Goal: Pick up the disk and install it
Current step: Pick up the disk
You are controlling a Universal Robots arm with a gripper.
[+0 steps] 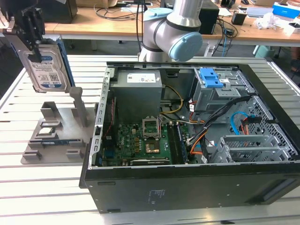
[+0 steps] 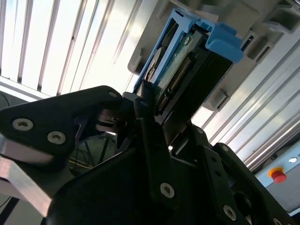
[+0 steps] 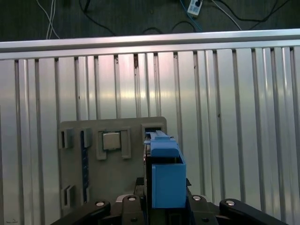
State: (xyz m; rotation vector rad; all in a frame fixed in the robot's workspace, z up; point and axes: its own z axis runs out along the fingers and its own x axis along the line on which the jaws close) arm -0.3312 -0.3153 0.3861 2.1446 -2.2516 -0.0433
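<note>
In the exterior view the disk [image 1: 47, 65], silver with a white-and-blue label and a blue frame on its edge, hangs upright at the far left. It is above the grey fixture [image 1: 54, 136] and apart from it. My gripper [image 1: 35, 47] is shut on the disk's upper end. In the second wrist view the black fingers [image 2: 145, 112] clamp the disk [image 2: 180, 61] by its sides, blue frame outward. The first wrist view looks down along the disk's blue frame [image 3: 166, 178] to the fixture plate [image 3: 112, 183] below.
An open black computer case [image 1: 187, 187] lies at the exterior view's right, with a grey power supply [image 1: 138, 84], a motherboard [image 1: 140, 140], cables and a drive cage with a blue latch [image 1: 211, 77]. The fixture holds a small square chip [image 3: 111, 140]. The table is slatted aluminium [image 1: 51, 197].
</note>
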